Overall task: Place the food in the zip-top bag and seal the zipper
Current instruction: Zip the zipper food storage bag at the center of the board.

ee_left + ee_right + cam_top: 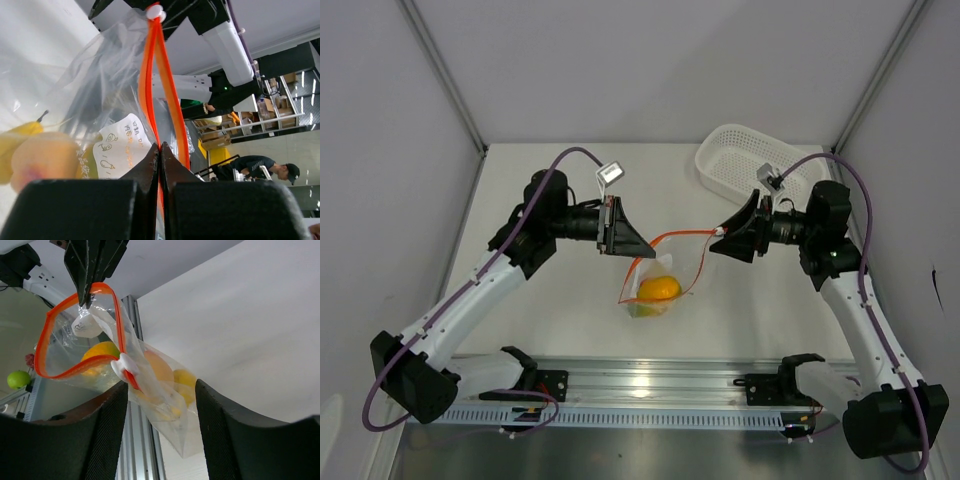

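Food (pixel 660 289) is already bagged; zip-top bag (pixel 678 268) is hung mid-desk (pixel 570 310) by zipper (pixel 150 80), clamped in left pincer (pixel 160 148). Right pincer (pixel 717 237) is spread around white slider (pixel 124 365). Slider should be pinched squarely and drawn along a taut strip.

Both arms are the same build: left arm (pixel 470 290) and right arm (pixel 865 320) have white plastic link shells, black joint housings and chunky black base blocks. A purple cable (pixel 570 152) runs along each from base to wrist, with a small grey-white camera box (pixel 610 172) on each wrist. Left claw (pixel 648 248) and right claw (pixel 713 238) are matte black, wide at the wrist and tapering to thin fingers (pixel 150 170) with a fine stippled surface.
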Controlling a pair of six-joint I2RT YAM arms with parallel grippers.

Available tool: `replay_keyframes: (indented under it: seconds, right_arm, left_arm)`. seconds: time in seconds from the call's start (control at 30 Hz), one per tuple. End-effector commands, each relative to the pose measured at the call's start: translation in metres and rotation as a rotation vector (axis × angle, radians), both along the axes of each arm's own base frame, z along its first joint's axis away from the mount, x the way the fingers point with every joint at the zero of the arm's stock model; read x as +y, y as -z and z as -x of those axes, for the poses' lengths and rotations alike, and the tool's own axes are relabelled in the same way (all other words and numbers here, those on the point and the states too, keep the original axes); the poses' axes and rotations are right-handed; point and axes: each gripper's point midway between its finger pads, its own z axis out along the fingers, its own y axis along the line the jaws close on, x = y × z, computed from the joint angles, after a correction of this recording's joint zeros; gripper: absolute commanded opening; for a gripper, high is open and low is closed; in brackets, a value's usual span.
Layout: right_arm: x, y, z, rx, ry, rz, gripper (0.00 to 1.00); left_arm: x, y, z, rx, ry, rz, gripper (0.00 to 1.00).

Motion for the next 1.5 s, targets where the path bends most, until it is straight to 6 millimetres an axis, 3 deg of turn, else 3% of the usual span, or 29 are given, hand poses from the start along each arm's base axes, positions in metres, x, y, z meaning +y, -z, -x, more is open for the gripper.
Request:
replay_keyframes:
  seconds: [0.0, 0.1, 0.2, 0.23, 0.4, 0.5, 0.67, 0.77, 0.83, 0.93, 1.0, 1.07, 1.1, 1.27, 1.3, 1.33, 1.47]
  right_arm:
    - [0.004, -0.013, 0.005, -0.078, -0.087, -0.027, 0.58]
    - [0.016, -0.014, 0.008, -0.099, -0.129, -0.031, 0.49]
    - [0.028, -0.009, 0.004, -0.067, -0.153, -0.026, 0.3]
    - [0.03, -0.009, 0.004, -0.064, -0.158, -0.026, 0.2]
    - [0.037, -0.014, -0.001, -0.069, -0.129, -0.041, 0.0]
    - [0.037, -0.017, 0.0, -0.054, -0.104, -0.052, 0.0]
    - [0.034, -0.019, 0.004, 0.002, -0.05, -0.051, 0.0]
    - [0.033, -0.016, 0.008, 0.059, -0.022, -0.04, 0.0]
    - [0.032, -0.006, 0.01, 0.152, 0.001, -0.015, 0.0]
    - [0.034, 0.005, 0.015, 0.24, 0.018, 0.014, 0.0]
    - [0.039, 0.013, 0.024, 0.293, 0.03, 0.049, 0.0]
    - [0.044, 0.012, 0.034, 0.323, 0.026, 0.059, 0.0]
    - [0.044, 0.014, 0.033, 0.352, 0.056, 0.069, 0.0]
    - [0.047, 0.013, 0.037, 0.455, 0.144, 0.116, 0.0]
    - [0.046, 0.023, 0.04, 0.483, 0.178, 0.172, 0.0]
    - [0.045, 0.024, 0.042, 0.484, 0.197, 0.199, 0.0]
    - [0.039, 0.037, 0.05, 0.487, 0.265, 0.339, 0.0]
  left_arm:
    - [0.004, -0.027, 0.012, -0.032, 0.047, 0.082, 0.01]
    - [0.003, -0.028, 0.009, -0.023, 0.044, 0.088, 0.01]
    - [-0.001, -0.032, 0.005, -0.019, 0.047, 0.115, 0.0]
    - [-0.001, -0.033, 0.005, -0.016, 0.046, 0.117, 0.01]
    - [-0.001, -0.025, 0.004, -0.005, 0.047, 0.101, 0.0]
    - [-0.001, -0.013, 0.001, -0.007, 0.028, 0.064, 0.01]
    - [0.006, 0.025, -0.016, -0.053, -0.086, -0.105, 0.02]
    - [0.014, 0.043, -0.025, -0.106, -0.145, -0.19, 0.19]
    - [0.019, 0.051, -0.031, -0.156, -0.179, -0.233, 0.41]
    - [0.026, 0.046, -0.038, -0.261, -0.234, -0.244, 0.67]
    - [0.026, 0.032, -0.037, -0.357, -0.247, -0.217, 0.84]
    - [0.021, 0.017, -0.032, -0.44, -0.244, -0.193, 0.96]
    - [0.02, 0.009, -0.034, -0.493, -0.266, -0.188, 1.0]
    - [0.0, -0.012, -0.027, -0.691, -0.262, -0.172, 1.0]
    - [-0.004, -0.014, -0.025, -0.716, -0.255, -0.167, 0.99]
    - [-0.008, -0.011, -0.027, -0.755, -0.249, -0.181, 1.0]
    - [-0.031, 0.0, -0.005, -0.845, -0.138, -0.175, 1.0]
